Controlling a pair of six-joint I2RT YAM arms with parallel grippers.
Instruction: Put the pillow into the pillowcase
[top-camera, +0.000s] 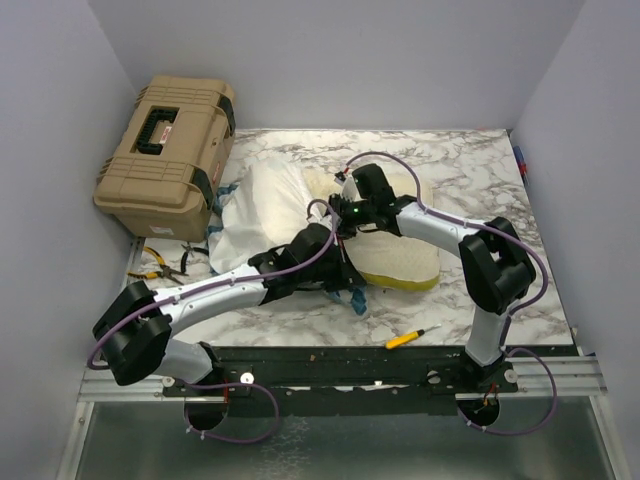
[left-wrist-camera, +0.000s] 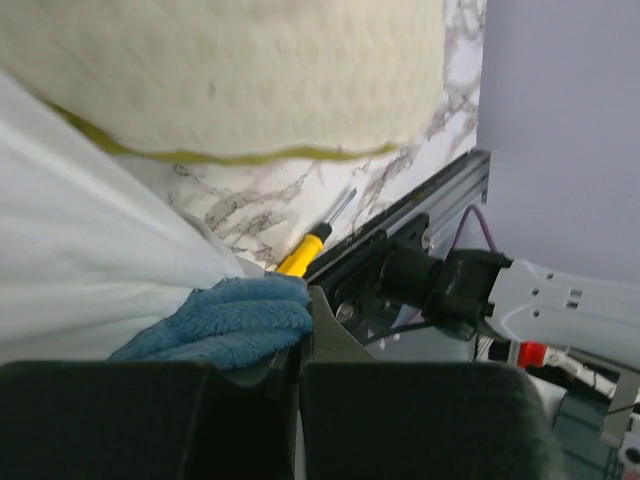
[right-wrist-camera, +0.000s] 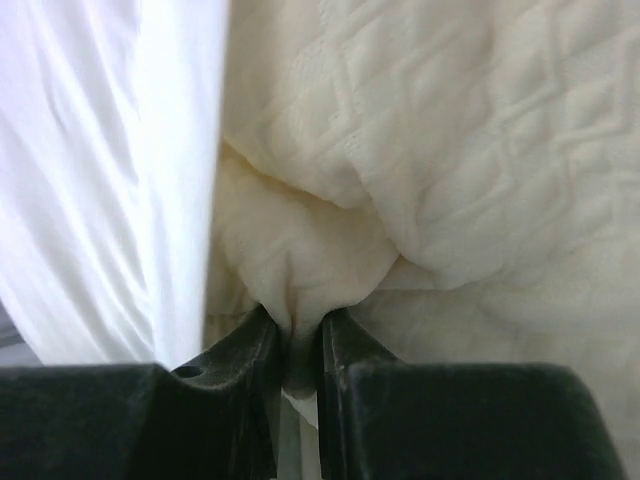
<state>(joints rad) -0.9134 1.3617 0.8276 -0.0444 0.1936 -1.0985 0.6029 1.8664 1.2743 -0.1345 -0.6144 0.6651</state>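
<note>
left hand: pinching pillowcase trim | right hand: pinching pillow fold

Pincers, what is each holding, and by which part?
Left pincer pinches the pillowcase by its blue trim; right pincer pinches a fold of the pillow.

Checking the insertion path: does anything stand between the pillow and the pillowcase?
Nothing visible does. The right gripper pinches the pillow, which lies right beside the white inside of the pillowcase; the left gripper holds its blue trim. The screwdriver lies apart, nearer the arms' bases.
</note>
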